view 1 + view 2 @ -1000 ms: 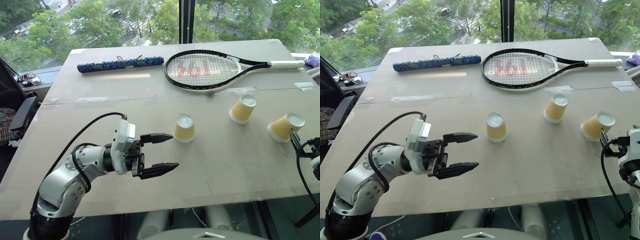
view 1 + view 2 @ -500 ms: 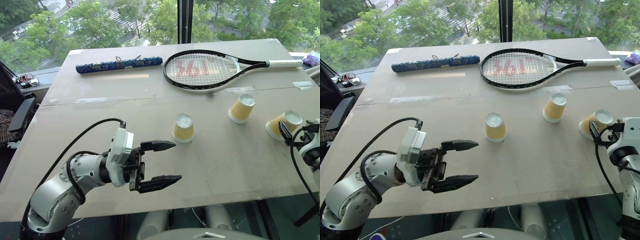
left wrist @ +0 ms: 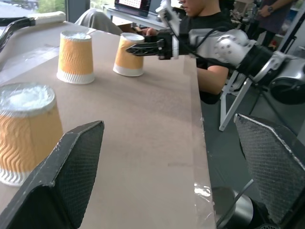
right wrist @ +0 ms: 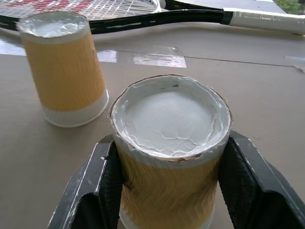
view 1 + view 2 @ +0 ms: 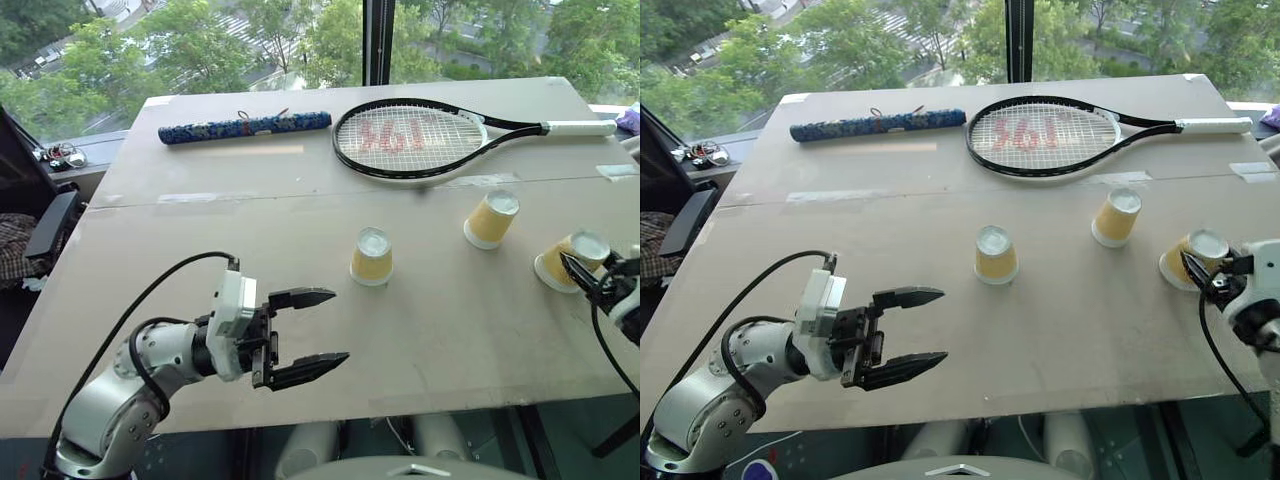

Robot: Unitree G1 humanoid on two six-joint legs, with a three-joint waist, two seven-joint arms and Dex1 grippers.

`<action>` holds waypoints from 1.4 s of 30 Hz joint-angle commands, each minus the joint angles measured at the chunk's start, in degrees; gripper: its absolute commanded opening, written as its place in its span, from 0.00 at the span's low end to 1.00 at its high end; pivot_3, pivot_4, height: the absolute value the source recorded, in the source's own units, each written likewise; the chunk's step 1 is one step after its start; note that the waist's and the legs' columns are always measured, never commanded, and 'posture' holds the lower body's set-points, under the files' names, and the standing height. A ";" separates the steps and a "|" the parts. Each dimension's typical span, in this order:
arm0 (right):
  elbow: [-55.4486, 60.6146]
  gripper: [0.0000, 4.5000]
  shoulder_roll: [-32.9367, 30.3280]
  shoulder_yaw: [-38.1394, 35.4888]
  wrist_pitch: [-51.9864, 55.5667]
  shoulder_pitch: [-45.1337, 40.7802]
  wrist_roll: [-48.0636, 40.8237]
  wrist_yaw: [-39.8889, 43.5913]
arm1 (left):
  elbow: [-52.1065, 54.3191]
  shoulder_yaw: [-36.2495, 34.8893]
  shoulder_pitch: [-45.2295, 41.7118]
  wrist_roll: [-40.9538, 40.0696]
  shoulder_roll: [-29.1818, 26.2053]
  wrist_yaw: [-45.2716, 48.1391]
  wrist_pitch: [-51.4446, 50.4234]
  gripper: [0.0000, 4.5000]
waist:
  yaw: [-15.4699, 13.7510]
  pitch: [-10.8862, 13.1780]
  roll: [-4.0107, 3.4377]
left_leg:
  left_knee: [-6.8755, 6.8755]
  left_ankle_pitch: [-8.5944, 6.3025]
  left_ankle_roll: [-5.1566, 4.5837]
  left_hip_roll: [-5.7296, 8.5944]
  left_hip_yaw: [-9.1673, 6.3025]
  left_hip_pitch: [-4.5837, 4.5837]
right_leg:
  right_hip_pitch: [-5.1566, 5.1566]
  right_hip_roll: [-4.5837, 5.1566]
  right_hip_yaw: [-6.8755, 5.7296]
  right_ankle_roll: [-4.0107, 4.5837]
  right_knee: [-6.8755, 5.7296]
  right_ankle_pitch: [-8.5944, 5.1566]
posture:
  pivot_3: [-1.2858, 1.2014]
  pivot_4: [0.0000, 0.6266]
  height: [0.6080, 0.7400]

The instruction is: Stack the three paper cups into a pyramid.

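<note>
Three paper cups sit upside down on the table [image 5: 200, 240], white bases up: the centre cup [image 5: 371, 257] upright at mid-frame, the middle-right cup [image 5: 489, 220] with its long axis leaning slightly right, and the right-edge cup [image 5: 570, 260] tilted, base toward the upper right. The right gripper [image 4: 167, 191] now has its black fingers pressed to both sides of the right-edge cup, where a second ago they stood wide just beside it. The left gripper [image 5: 318, 327], fingers spread wide and holding nothing, hovers lower left of the centre cup, lower in frame than before.
</note>
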State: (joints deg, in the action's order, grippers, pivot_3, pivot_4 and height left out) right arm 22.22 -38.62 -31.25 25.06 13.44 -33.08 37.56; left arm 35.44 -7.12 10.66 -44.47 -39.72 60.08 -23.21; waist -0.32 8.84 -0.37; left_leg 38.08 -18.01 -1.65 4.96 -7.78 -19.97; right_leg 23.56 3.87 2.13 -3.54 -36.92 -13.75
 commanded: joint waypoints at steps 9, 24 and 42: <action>7.44 0.46 2.10 27.11 -0.72 -15.69 8.73 -0.64 | 0.19 -4.81 2.70 2.10 1.61 -2.11 5.52 1.00 | 0.48 0.13 0.47 | 0.16 0.00 0.01 -0.12 0.15 0.02 | -0.01 -0.14 0.09 0.01 0.01 0.01 | 0.52 0.24 1.00; -6.41 0.46 8.33 34.56 -7.32 -26.00 16.13 1.11 | 7.77 -10.31 8.05 -4.16 -0.08 -6.54 1.72 1.00 | -0.06 0.18 0.48 | 0.02 -0.08 0.03 -0.09 0.06 -0.12 | 0.19 -0.12 0.04 0.01 0.11 0.01 | 0.52 0.24 1.00; -5.30 0.46 8.75 37.33 -7.59 -24.12 17.82 3.54 | 9.46 -12.11 9.77 -5.53 -0.63 -10.78 0.76 1.00 | -0.15 0.17 0.47 | 0.02 -0.08 0.04 -0.08 0.06 -0.12 | 0.19 -0.14 0.03 0.01 0.11 0.01 | 0.52 0.24 1.00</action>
State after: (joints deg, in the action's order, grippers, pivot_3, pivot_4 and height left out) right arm 15.12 -29.30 5.56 17.45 -11.52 -15.63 40.10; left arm 42.55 -17.99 20.64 -48.81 -39.79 49.68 -22.45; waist -0.47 9.01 0.10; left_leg 38.10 -18.10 -1.61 4.88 -7.71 -20.09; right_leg 23.75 3.74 2.17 -3.52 -36.81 -13.74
